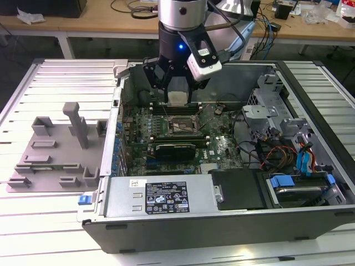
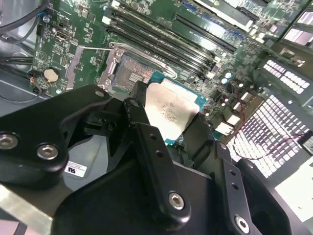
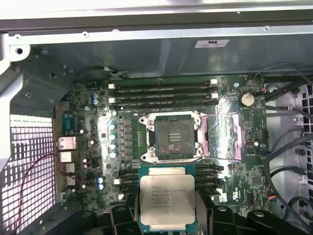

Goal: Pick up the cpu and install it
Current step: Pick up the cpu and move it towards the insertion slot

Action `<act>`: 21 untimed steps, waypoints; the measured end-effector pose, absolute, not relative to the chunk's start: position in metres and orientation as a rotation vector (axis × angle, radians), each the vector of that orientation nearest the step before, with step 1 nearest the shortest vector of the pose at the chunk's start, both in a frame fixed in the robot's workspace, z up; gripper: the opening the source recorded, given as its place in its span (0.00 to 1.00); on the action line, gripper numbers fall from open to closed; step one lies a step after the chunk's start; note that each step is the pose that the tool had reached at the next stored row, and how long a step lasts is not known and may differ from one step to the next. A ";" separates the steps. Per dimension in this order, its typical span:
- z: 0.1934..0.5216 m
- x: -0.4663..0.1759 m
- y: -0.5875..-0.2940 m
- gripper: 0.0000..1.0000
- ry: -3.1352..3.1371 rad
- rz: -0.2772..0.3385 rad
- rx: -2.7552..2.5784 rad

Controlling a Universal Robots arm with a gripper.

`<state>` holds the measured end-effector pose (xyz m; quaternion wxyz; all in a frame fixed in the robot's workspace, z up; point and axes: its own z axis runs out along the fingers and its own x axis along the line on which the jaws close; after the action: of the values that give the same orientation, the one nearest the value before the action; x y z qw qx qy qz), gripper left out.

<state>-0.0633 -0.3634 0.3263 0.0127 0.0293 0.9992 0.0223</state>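
A robot arm's tool [image 1: 177, 91] pinches the cpu [image 1: 177, 98] by its edges and holds it in the air inside an open computer case [image 1: 233, 224], above the green motherboard [image 1: 222, 148]. In the second wrist view, black fingers [image 2: 146, 142] press against opposite sides of the chip, whose silver top faces the camera. In the first wrist view the cpu appears over the memory slots, next to the empty socket [image 3: 172, 137], and is not yet seated. A grey plastic fixture [image 1: 55, 149] rests on the bench [image 1: 50, 221], on the exterior view's left of the case.
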 end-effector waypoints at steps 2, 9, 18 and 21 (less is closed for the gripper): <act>0.323 -0.061 -0.361 0.55 3.114 0.070 0.091; 0.313 -0.052 -0.356 0.55 3.114 0.070 0.091; 0.300 -0.043 -0.347 0.55 3.114 0.070 0.086; 0.296 -0.043 -0.345 0.55 3.116 0.070 0.043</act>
<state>-0.0426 -0.3446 0.2956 0.0124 0.0138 0.9996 0.0225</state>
